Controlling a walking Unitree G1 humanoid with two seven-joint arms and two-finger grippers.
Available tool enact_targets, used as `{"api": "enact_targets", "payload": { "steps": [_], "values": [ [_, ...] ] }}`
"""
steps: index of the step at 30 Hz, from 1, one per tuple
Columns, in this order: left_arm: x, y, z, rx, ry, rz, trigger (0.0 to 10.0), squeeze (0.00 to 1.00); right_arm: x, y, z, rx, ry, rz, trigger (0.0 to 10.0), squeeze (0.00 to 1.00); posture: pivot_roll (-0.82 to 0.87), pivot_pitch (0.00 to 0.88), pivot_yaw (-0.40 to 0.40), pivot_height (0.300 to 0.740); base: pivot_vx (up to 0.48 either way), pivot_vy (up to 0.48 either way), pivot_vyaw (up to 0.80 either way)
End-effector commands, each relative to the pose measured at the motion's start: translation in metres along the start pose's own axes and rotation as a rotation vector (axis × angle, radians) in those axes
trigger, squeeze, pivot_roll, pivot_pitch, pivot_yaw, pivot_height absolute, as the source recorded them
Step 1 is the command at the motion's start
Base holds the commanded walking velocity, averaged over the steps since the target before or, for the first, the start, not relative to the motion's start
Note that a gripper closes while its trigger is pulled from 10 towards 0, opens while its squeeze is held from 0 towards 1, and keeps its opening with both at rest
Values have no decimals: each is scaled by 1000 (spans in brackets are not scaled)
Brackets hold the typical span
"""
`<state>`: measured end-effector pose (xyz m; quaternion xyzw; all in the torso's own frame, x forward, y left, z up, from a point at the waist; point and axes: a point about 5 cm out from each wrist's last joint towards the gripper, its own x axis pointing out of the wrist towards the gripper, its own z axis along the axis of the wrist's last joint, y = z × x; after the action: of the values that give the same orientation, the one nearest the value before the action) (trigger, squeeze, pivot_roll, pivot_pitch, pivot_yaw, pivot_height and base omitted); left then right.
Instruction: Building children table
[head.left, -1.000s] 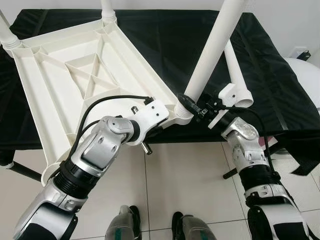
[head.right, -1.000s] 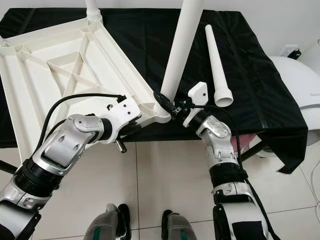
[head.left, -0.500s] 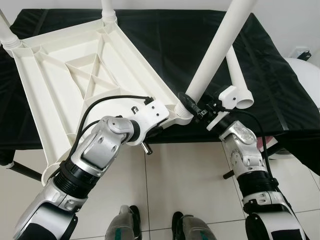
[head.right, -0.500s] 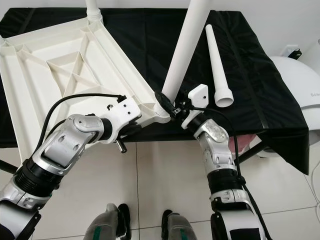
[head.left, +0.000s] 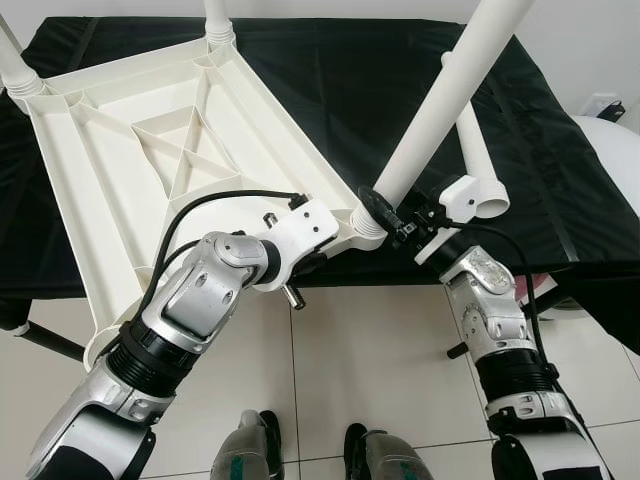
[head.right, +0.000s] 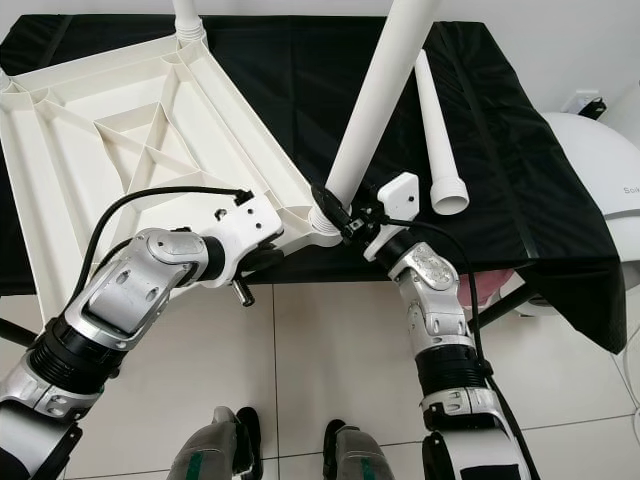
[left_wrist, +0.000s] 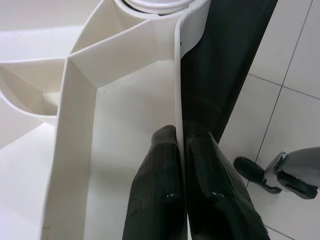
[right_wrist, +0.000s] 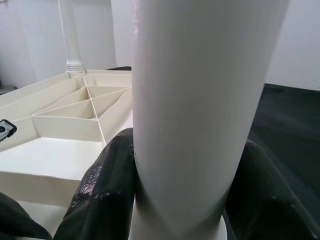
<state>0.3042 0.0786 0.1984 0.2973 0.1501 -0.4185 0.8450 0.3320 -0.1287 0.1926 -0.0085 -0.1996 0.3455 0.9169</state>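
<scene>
Right wrist view: leg (right_wrist: 200, 100) between 2 fingers (right_wrist: 102, 195).

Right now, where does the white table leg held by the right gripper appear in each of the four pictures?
Left eye view: the table leg rises obliquely from centre to top right.
Right eye view: the leg runs from centre to the top edge.
Left wrist view: its threaded base sits at the top edge.
Right wrist view: it is a wide column between the right gripper's fingers.
Shared landmark: the tabletop's corner socket.
</scene>
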Motion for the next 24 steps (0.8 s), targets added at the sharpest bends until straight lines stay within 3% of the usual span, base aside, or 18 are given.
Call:
{"api": "enact_targets", "payload": {
  "steps": [1,12,24],
  "values": [
    [-6,8,13,48,-42,59,10000,0,-2,12,-11,10,50,63,10000,0,-23,187,-32,740,0,0,0],
    [-7,9,14,46,-42,60,10000,0,-2,13,-11,4,59,71,10000,0,-24,190,-33,740,0,0,0],
    [-6,10,15,46,-45,61,10000,0,-3,25,-12,-9,46,31,10000,0,-27,191,-34,740,0,0,0]
  ]
}}
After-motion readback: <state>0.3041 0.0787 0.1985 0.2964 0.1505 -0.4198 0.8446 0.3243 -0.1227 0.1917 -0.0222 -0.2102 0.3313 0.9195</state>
